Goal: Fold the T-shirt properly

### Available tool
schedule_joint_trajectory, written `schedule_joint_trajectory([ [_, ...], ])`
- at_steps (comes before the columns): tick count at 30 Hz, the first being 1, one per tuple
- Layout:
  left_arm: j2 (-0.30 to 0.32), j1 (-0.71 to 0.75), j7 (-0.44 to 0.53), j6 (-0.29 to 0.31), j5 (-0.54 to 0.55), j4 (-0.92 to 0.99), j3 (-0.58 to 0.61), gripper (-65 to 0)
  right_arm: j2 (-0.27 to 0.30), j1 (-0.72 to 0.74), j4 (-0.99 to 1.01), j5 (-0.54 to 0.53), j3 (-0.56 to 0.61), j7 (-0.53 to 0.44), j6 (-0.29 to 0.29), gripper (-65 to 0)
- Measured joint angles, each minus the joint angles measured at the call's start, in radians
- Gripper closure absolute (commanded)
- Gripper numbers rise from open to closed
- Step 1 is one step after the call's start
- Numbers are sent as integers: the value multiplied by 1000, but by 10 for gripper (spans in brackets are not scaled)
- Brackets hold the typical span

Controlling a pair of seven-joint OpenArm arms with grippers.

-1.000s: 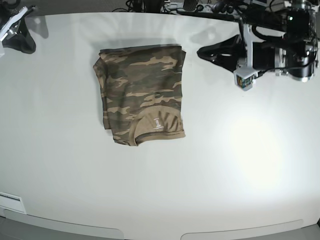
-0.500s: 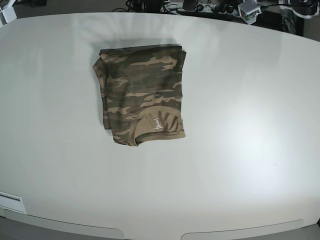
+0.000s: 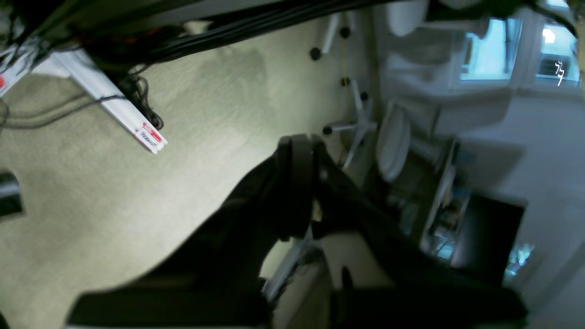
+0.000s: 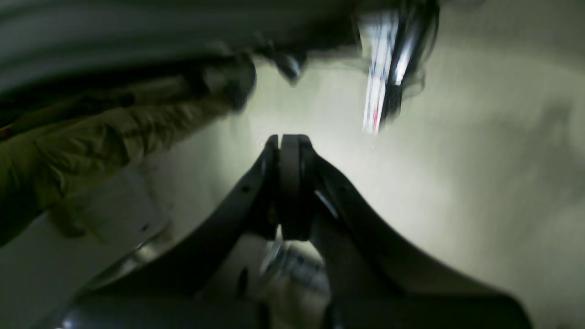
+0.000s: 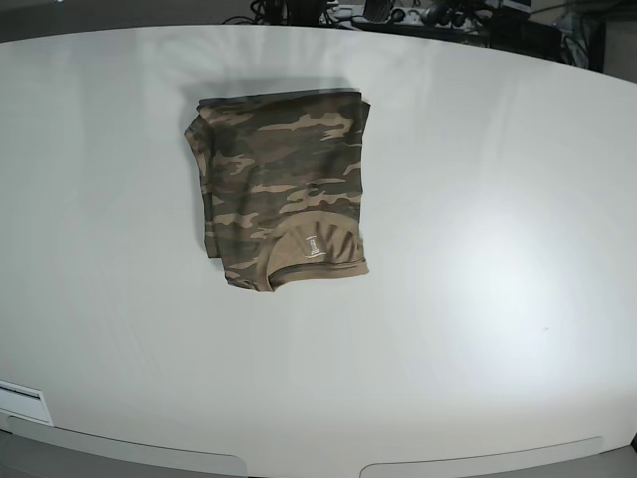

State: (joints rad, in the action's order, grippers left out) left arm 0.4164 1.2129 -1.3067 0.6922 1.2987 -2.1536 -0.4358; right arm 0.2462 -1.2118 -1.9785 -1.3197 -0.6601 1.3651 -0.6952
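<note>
Overhead: broad white table [image 5: 478, 299], bare around a folded camouflage T-shirt [image 5: 284, 189] lying flat left of centre, tan neck band [image 5: 317, 261] and small white label [image 5: 315, 246] facing the near edge. Off the table, left gripper [image 3: 299, 141] pressed together, right gripper [image 4: 285, 139] likewise, both above pale floor [image 3: 91, 192].

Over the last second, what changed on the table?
Both arms withdrew from the base view: the left arm went off the far right edge, the right arm off the far left corner. Nothing was gripped or released. The folded T-shirt stayed put on the table.
</note>
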Motion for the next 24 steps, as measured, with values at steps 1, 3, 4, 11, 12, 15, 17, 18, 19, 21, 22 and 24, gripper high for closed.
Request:
schedule_joint_trajectory([
  [1, 0, 0, 31, 1, -30, 39, 7, 0, 3, 0, 51, 37, 32, -33, 0, 0],
  [3, -1, -13, 53, 1, -65, 124, 29, 0, 1, 19, 147, 92, 94, -74, -1, 0],
  [4, -2, -27, 51, 0, -76, 169, 43, 0, 1, 38, 195, 116, 126, -80, 0, 0],
  [11, -5, -201, 97, 1, -164, 528, 161, 0, 2, 186, 515, 354, 313, -254, 2, 0],
  [12, -6, -231, 129, 1, -192, 580, 178, 0, 5, 208, 556, 390, 336, -296, 2, 0],
  [15, -6, -320, 246, 1, -288, 728, 221, 0, 22, 278, 669, 505, 407, -427, 2, 0],
  [17, -6, -380, 343, -2, -376, 825, 252, 0, 32, 327, 743, 584, 447, -514, 3, 0],
  [18, -6, -409, 399, 0, -420, 873, 270, 0, 35, 353, 779, 630, 464, -558, 3, 0],
  [19, -7, -437, 466, 0, -465, 920, 290, 0, 36, 381, 814, 678, 477, -611, 6, 0],
  [21, -15, -500, 609, -1, -579, 1011, 325, 0, 36, 442, 883, 772, 510, -727, 7, 0],
  [22, -19, -532, 684, -1, -639, 1056, 341, 0, 35, 473, 917, 820, 528, -789, 7, 0],
  [24, -34, -602, 820, -2, -775, 1143, 368, 0, 34, 538, 985, 914, 568, -903, 7, 0],
])
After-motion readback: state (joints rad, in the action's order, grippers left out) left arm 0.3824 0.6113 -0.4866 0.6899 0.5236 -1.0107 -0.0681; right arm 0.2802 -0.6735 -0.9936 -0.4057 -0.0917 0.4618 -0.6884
